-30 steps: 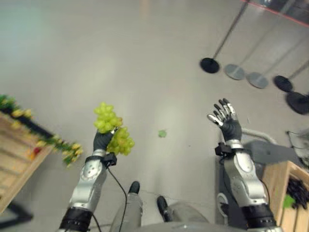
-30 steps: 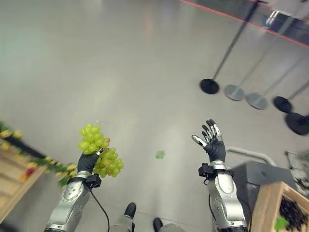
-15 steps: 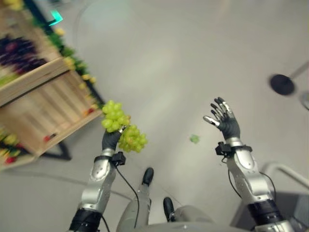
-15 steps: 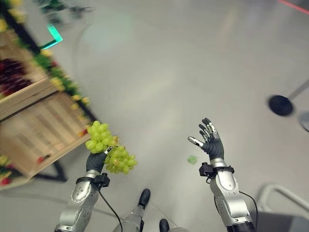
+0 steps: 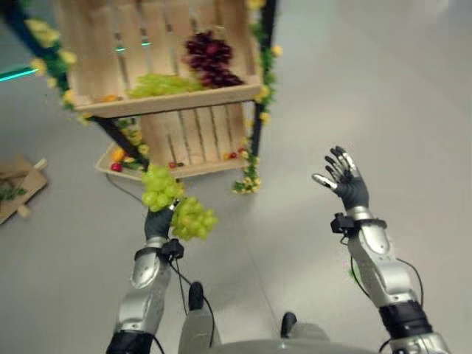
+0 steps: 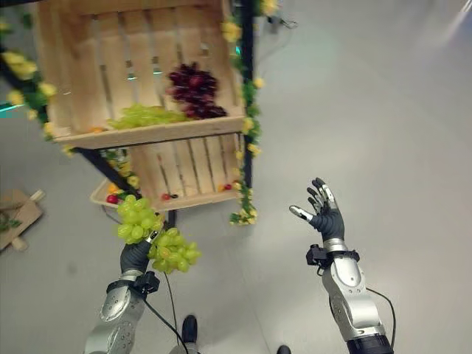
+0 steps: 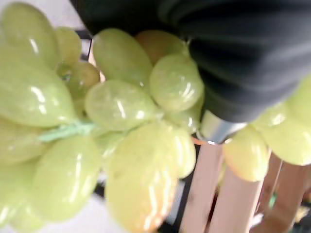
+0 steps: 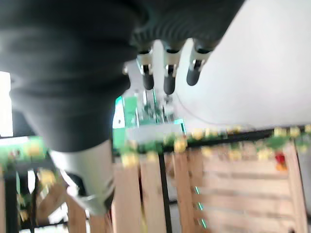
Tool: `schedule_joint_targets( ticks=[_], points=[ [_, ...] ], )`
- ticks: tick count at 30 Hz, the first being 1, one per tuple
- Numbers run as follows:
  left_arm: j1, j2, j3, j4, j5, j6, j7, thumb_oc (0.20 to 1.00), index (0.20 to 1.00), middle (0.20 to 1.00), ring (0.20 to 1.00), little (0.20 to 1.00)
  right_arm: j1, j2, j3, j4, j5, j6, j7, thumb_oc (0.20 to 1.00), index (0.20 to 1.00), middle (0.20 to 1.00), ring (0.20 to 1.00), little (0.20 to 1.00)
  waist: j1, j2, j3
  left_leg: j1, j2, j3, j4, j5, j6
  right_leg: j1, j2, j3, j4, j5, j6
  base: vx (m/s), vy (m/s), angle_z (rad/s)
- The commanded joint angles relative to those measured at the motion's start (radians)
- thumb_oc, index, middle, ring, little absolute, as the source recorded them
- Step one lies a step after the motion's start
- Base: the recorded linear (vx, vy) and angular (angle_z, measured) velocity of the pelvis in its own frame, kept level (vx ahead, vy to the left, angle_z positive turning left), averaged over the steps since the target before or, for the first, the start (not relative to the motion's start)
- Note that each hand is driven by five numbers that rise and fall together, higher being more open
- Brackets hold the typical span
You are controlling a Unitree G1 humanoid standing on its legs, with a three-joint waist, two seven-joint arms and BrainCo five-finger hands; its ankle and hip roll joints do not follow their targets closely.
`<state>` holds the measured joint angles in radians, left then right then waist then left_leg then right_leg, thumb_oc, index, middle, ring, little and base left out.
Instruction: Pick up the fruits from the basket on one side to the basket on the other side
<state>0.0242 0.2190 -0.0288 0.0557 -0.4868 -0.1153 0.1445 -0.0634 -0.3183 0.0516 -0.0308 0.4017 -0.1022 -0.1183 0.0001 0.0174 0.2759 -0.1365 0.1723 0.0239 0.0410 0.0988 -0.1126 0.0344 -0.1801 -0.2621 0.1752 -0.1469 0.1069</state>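
My left hand (image 5: 157, 220) is shut on a bunch of green grapes (image 5: 175, 205), held up in front of a two-tier wooden crate stand. The grapes (image 7: 97, 121) bulge round the hand in the left wrist view. The upper crate (image 5: 158, 99) holds green grapes (image 5: 158, 85) and dark purple grapes (image 5: 210, 59). A lower crate (image 5: 195, 140) has small red fruit along its front edge. My right hand (image 5: 346, 181) is raised with fingers spread, nothing in it, to the right of the stand.
The stand has black legs (image 5: 254, 125) trimmed with green and yellow garland (image 5: 247, 181). A flat cardboard piece (image 5: 18, 184) lies on the grey floor at the left.
The camera has swung left, so the crate stand now sits straight ahead and the bollard bases have left the view. Both hands keep their pose, the left still holding the grapes.
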Motion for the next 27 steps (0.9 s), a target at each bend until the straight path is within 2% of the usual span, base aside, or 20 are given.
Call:
schedule_joint_targets(
  ticks=[1,3,4,6,8,9,10,11,12,13,14,17,19,24,25,27],
  points=[
    [-0.033,0.060,0.042,-0.104,0.013,-0.058,-0.004,0.200,0.200,0.200,0.200,0.200,-0.014,0.021,-0.027,-0.024,-0.018,-0.038,0.003,1.000,1.000,1.000,1.000,1.000,0.017,-0.039,-0.050,0.001,0.019,0.002,0.034,-0.132,-0.031,-0.011,-0.037,-0.036,-0.111,0.015,0.048,0.06,0.101,0.56],
    [-0.042,0.072,0.044,-0.107,0.015,-0.057,-0.003,0.200,0.200,0.200,0.200,0.200,-0.017,0.025,-0.031,-0.027,-0.020,-0.032,0.002,1.000,1.000,1.000,1.000,1.000,0.020,-0.046,-0.053,-0.009,0.010,-0.009,0.046,-0.141,-0.024,-0.016,-0.045,-0.034,-0.094,0.011,0.058,0.13,0.180,0.89],
    [-0.043,0.088,0.047,-0.124,0.031,-0.055,0.003,0.200,0.200,0.200,0.200,0.200,-0.005,0.046,-0.039,-0.029,-0.006,-0.029,0.008,1.000,1.000,1.000,1.000,1.000,0.035,-0.067,-0.059,-0.016,-0.032,-0.028,0.044,-0.162,0.008,-0.012,-0.078,-0.036,-0.056,0.014,0.075,0.16,0.220,0.53],
    [-0.048,0.091,0.047,-0.130,0.038,-0.052,0.009,0.200,0.200,0.200,0.200,0.200,-0.002,0.050,-0.043,-0.032,-0.013,-0.029,0.005,1.000,1.000,1.000,1.000,1.000,0.041,-0.072,-0.059,-0.012,-0.051,-0.034,0.038,-0.169,0.021,-0.018,-0.096,-0.041,-0.016,0.007,0.082,0.16,0.247,0.18],
    [-0.060,0.096,0.044,-0.134,0.053,-0.050,0.023,0.200,0.200,0.200,0.200,0.200,0.013,0.062,-0.053,-0.038,-0.025,-0.027,0.000,1.000,1.000,1.000,1.000,1.000,0.041,-0.071,-0.056,-0.007,-0.101,-0.051,0.022,-0.170,0.057,-0.049,-0.135,-0.032,0.098,0.034,0.086,0.17,0.280,0.35],
    [-0.063,0.099,0.042,-0.135,0.055,-0.052,0.025,0.200,0.200,0.200,0.200,0.200,0.019,0.065,-0.051,-0.036,-0.031,-0.025,-0.002,1.000,1.000,1.000,1.000,1.000,0.034,-0.069,-0.052,0.009,-0.118,-0.056,0.014,-0.176,0.063,-0.062,-0.144,-0.016,0.151,0.055,0.080,0.17,0.266,0.59],
    [-0.067,0.102,0.038,-0.139,0.061,-0.049,0.028,0.200,0.200,0.200,0.200,0.200,0.027,0.068,-0.055,-0.035,-0.035,-0.023,-0.004,1.000,1.000,1.000,1.000,1.000,0.025,-0.064,-0.049,0.020,-0.137,-0.069,-0.001,-0.171,0.075,-0.086,-0.151,0.014,0.204,0.103,0.076,0.19,0.234,0.51],
    [-0.089,0.120,0.024,-0.142,0.060,-0.052,0.033,0.200,0.200,0.200,0.200,0.200,0.027,0.074,-0.056,-0.029,-0.035,-0.025,-0.015,1.000,1.000,1.000,1.000,1.000,-0.005,-0.048,-0.026,0.047,-0.147,-0.113,-0.036,-0.164,0.087,-0.147,-0.110,0.110,0.289,0.144,0.068,0.11,0.168,0.46],
    [-0.090,0.119,0.024,-0.141,0.060,-0.052,0.033,0.200,0.200,0.200,0.200,0.200,0.026,0.073,-0.057,-0.028,-0.035,-0.025,-0.015,1.000,1.000,1.000,1.000,1.000,-0.003,-0.046,-0.027,0.043,-0.146,-0.112,-0.037,-0.159,0.088,-0.151,-0.108,0.111,0.286,0.150,0.067,0.11,0.106,0.49],
    [-0.102,0.123,0.011,-0.139,0.065,-0.053,0.035,0.200,0.200,0.200,0.200,0.200,0.023,0.076,-0.061,-0.025,-0.034,-0.033,-0.025,1.000,1.000,1.000,1.000,1.000,-0.031,-0.033,-0.019,0.053,-0.145,-0.131,-0.048,-0.160,0.090,-0.187,-0.024,0.194,0.273,0.086,0.055,0.11,0.118,0.87],
    [-0.114,0.131,0.003,-0.146,0.059,-0.057,0.030,0.200,0.200,0.200,0.200,0.200,0.020,0.070,-0.062,-0.023,-0.033,-0.030,-0.029,1.000,1.000,1.000,1.000,1.000,-0.043,-0.019,-0.010,0.059,-0.144,-0.146,-0.058,-0.152,0.087,-0.230,0.033,0.238,0.248,0.047,0.043,0.17,0.114,0.78],
    [-0.132,0.144,0.012,-0.171,0.063,-0.056,0.016,0.200,0.200,0.200,0.200,0.200,0.001,0.070,-0.068,0.010,-0.023,-0.029,-0.036,1.000,1.000,1.000,1.000,1.000,-0.027,-0.025,0.000,0.055,-0.135,-0.149,-0.057,-0.158,0.070,-0.230,-0.033,0.138,0.064,0.056,0.049,0.14,-0.058,0.34],
    [-0.146,0.154,0.004,-0.185,0.051,-0.060,0.010,0.200,0.200,0.200,0.200,0.200,-0.003,0.066,-0.081,0.017,-0.020,-0.032,-0.040,1.000,1.000,1.000,1.000,1.000,-0.045,-0.027,0.004,0.054,-0.135,-0.163,-0.052,-0.168,0.072,-0.251,-0.015,0.188,-0.031,0.073,0.068,0.17,-0.121,0.14],
    [-0.157,0.157,-0.010,-0.200,0.051,-0.061,-0.013,0.200,0.200,0.200,0.200,0.200,-0.001,0.050,-0.092,0.034,-0.027,-0.024,-0.037,1.000,1.000,1.000,1.000,1.000,-0.046,-0.041,0.000,0.067,-0.132,-0.165,-0.037,-0.192,0.058,-0.237,-0.036,0.247,-0.086,0.120,0.082,0.12,-0.128,0.31],
    [-0.157,0.157,-0.010,-0.200,0.051,-0.061,-0.013,0.200,0.200,0.200,0.200,0.200,-0.001,0.050,-0.092,0.035,-0.027,-0.024,-0.037,1.000,1.000,1.000,1.000,1.000,-0.046,-0.041,0.001,0.067,-0.132,-0.164,-0.037,-0.193,0.058,-0.237,-0.036,0.247,-0.086,0.121,0.082,0.12,-0.210,0.22],
    [-0.147,0.154,-0.002,-0.218,0.035,-0.058,-0.022,0.200,0.200,0.200,0.200,0.200,-0.009,0.042,-0.093,0.047,-0.031,-0.016,-0.034,1.000,1.000,1.000,1.000,1.000,-0.031,-0.051,-0.024,0.086,-0.112,-0.132,-0.028,-0.219,0.039,-0.197,-0.046,0.206,-0.141,0.127,0.083,0.15,-0.269,-0.07]
  ],
)
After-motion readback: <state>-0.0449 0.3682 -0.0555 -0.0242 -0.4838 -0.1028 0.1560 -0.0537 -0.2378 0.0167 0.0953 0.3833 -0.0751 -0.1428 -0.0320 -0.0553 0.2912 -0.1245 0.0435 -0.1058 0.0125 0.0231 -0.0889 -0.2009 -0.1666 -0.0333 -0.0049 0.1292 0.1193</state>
